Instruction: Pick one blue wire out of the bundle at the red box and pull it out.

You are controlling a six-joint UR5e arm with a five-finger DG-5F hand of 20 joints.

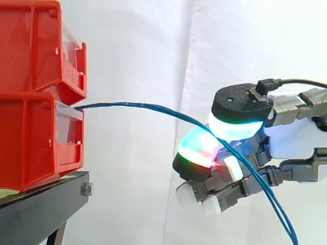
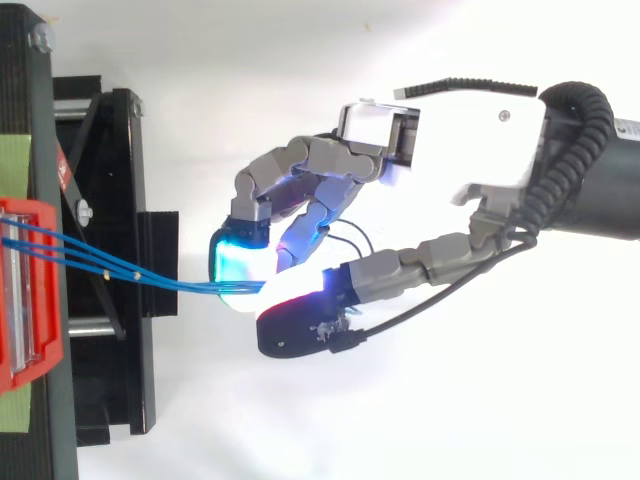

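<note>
Evidently the hand (image 2: 470,140) has its fingers (image 1: 196,150) pinched on the blue wires (image 1: 138,106), not yet free of the red box (image 1: 30,138).

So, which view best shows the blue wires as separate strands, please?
The top view: the blue wires fan apart at the red box, then converge at the hand. The side view stacks them into nearly one arc from the box to the hand, trailing down beyond it.

I'm seeing glossy red plastic bins (image 1: 30,148) on a matt black stand (image 1: 46,204). The blue wires (image 1: 148,106) are looking smooth and shiny.
</note>
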